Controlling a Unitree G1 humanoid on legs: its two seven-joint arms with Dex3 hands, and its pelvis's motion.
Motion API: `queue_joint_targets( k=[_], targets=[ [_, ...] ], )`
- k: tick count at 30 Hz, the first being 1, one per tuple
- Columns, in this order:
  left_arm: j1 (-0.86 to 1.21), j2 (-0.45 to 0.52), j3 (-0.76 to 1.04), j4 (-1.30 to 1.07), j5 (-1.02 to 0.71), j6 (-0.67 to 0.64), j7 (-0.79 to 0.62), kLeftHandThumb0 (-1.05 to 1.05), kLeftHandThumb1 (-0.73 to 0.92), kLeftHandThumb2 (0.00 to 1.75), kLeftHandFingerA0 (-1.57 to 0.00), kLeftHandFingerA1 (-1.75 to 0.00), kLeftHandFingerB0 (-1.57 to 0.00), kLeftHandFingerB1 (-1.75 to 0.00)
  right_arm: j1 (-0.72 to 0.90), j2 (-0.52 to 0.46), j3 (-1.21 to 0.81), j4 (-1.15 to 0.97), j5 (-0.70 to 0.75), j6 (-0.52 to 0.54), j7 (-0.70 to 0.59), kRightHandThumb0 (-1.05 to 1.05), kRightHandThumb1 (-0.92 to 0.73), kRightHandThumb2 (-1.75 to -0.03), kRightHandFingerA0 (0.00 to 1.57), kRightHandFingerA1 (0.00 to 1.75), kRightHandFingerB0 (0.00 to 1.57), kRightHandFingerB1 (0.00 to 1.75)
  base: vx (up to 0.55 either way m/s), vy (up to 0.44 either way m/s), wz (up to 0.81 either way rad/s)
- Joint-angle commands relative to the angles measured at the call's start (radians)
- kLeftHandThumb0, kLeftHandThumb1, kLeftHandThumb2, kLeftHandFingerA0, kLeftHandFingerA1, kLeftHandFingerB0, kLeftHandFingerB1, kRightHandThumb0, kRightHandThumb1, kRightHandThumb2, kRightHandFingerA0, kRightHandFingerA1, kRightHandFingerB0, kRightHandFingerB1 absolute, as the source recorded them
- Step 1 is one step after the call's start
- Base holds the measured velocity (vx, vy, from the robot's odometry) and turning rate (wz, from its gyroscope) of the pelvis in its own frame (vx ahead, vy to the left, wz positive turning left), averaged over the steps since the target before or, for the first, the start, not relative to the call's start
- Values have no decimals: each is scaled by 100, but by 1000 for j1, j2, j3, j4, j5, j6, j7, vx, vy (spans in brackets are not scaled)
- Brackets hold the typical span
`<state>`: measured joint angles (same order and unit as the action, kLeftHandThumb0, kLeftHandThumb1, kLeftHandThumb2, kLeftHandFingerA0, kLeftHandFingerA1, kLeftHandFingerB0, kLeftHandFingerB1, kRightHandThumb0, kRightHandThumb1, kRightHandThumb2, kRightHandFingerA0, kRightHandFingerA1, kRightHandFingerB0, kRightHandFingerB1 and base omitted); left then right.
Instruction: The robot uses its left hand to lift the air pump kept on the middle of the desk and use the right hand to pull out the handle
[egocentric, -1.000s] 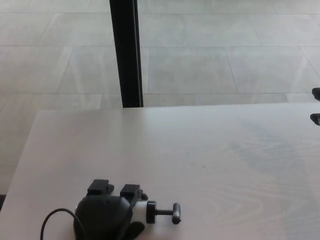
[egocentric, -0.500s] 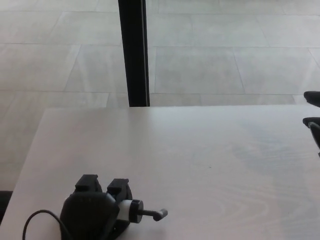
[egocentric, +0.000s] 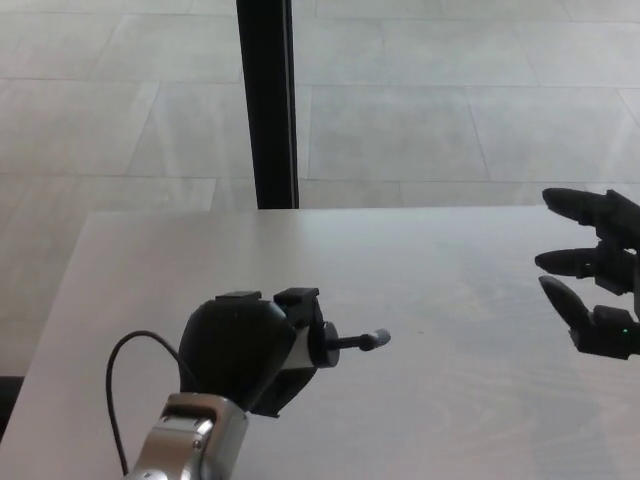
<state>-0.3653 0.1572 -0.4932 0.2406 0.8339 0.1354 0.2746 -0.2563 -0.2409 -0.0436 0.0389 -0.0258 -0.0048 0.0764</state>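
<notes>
My left hand (egocentric: 245, 350) is shut around the air pump (egocentric: 312, 338), a small white cylinder with a black end cap, held above the desk (egocentric: 430, 400) left of centre. The pump's thin dark handle (egocentric: 362, 341) sticks out to the right with a small knob at its tip. My hand hides most of the pump's body. At the right edge of the view, my right hand (egocentric: 592, 277) hovers open, its fingers (egocentric: 565, 262) spread and pointing left toward the handle, well apart from it.
A black vertical post (egocentric: 268, 100) stands behind the desk's far edge. Pale tiled floor (egocentric: 450, 90) lies beyond. A black cable (egocentric: 120, 385) loops from my left wrist.
My left hand has lifted the pump up and to the right off the desk. My right hand has come further into view from the right, fingers spread.
</notes>
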Motion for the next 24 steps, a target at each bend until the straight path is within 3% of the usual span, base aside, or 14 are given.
queue_joint_targets(
  k=[1, 6, 7, 8, 9, 10, 11, 12, 14, 15, 17, 18, 19, 24],
  targets=[
    [-50, -7, 3, 19, 16, 53, -63, -7, 52, 112, -88, -175, -74, -144, -21, 3, 46, -7, -66, -40, -10, -65, -51, -87, 55, 68, 29, 47, 0, 0, 0],
    [-57, -6, 6, 26, 14, 52, -63, -5, 52, 112, -89, -175, -73, -147, -27, -3, 62, 0, -80, -48, -8, -58, -49, -86, 54, 69, 28, 48, 0, 0, 0],
    [-52, 4, -2, 29, 29, 42, -47, -5, 47, 116, -89, -175, -78, -138, -33, -12, 74, 15, -110, -56, -18, -51, -61, -58, 58, 64, 36, 34, 0, 0, 0],
    [-48, 9, -7, 31, 37, 36, -34, -5, 47, 116, -88, -173, -81, -134, -35, -18, 80, 15, -125, -51, -20, -50, -61, -59, 57, 64, 36, 34, 0, 0, 0],
    [-43, 11, -9, 28, 35, 37, -43, -6, 50, 114, -88, -175, -78, -138, -41, -25, 85, 23, -142, -59, -25, -51, -47, -83, 54, 68, 29, 48, 0, 0, 0],
    [-40, 12, -9, 27, 32, 35, -47, -5, 48, 114, -89, -175, -78, -138, -44, -32, 90, 26, -157, -64, -29, -46, -60, -58, 57, 63, 36, 34, 0, 0, 0],
    [-39, 12, -8, 27, 29, 33, -48, -5, 48, 114, -89, -175, -78, -138, -45, -37, 93, 27, -168, -67, -31, -46, -60, -58, 57, 63, 36, 34, 0, 0, 0],
    [-39, 13, -8, 24, 25, 42, -71, -6, 51, 113, -88, -175, -75, -142, -53, -52, 103, 43, -197, -90, -39, -49, -48, -83, 53, 68, 29, 48, 0, 0, 0],
    [-36, 12, -6, 21, 18, 41, -79, -6, 52, 113, -88, -175, -74, -143, -56, -64, 113, 54, -223, -101, -51, -48, -48, -83, 54, 67, 29, 48, 0, 0, 0],
    [-41, 10, -7, 20, 23, 44, -78, -7, 54, 110, -85, -175, -76, -141, -58, -78, 127, 62, -253, -110, -61, -43, -61, -58, 58, 63, 36, 34, 0, 0, 0],
    [-61, -7, -10, 17, 36, 73, -89, -8, 61, 97, -88, -175, -75, -139, -60, -105, 163, 81, -339, -136, -104, -41, -59, -58, 60, 65, 39, 34, 0, 0, 0],
    [-61, -7, -10, 17, 36, 73, -90, -8, 61, 97, -88, -175, -75, -139, -61, -106, 164, 82, -339, -136, -106, -41, -59, -58, 60, 65, 39, 34, 0, 0, 0],
    [-66, -10, -14, 16, 46, 87, -100, -8, 62, 95, -89, -175, -79, -112, -60, -112, 174, 81, -359, -137, -115, -42, -61, -58, 61, 64, 38, 34, 0, 0, 0],
    [-110, -70, 5, 25, 38, 165, -127, -6, 54, 107, -92, -175, -81, -130, -71, -107, 220, 90, -478, -172, -241, -49, -47, -82, 62, 73, 35, 49, 0, 0, 0]
  ],
)
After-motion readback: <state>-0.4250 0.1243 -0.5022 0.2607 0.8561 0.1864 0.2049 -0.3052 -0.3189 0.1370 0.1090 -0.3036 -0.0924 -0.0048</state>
